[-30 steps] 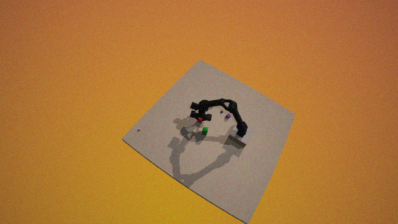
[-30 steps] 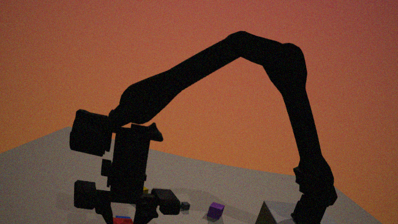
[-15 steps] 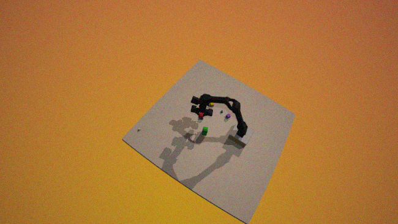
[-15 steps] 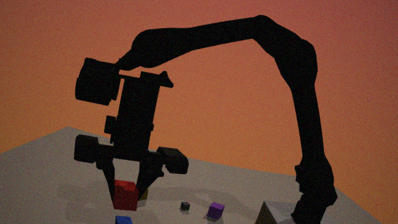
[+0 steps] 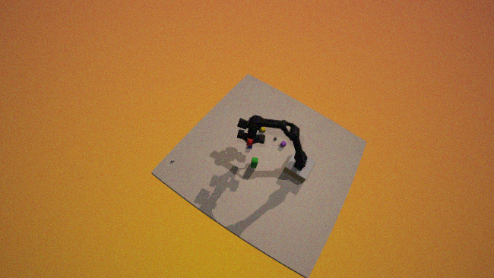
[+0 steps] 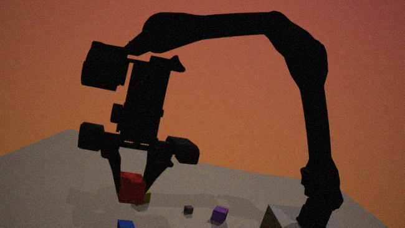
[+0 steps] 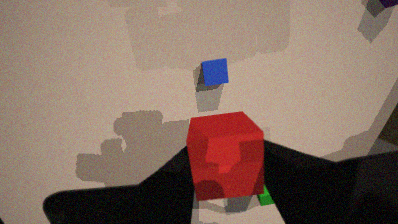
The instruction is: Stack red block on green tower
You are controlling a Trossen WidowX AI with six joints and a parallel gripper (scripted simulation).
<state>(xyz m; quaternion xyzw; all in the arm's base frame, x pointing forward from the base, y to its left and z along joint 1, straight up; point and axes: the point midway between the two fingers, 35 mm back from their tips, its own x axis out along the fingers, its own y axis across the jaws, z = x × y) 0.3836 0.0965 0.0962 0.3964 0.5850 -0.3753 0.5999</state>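
I've got the gripper (image 6: 132, 184) clamped on the red block (image 6: 131, 188), lifted off the table (image 6: 47, 174) per the exterior view. Wrist view shows the blue block (image 7: 215, 71) lying below on the surface and only a sliver of green tower (image 7: 266, 196) behind the red. Top view shows that tower (image 5: 254, 162) whole, near the gripper but apart.

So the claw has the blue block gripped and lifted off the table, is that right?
Not quite. The claw is shut on the red block, not the blue block, which sits on the table, as the wrist view shows. The rest holds: the block is lifted.
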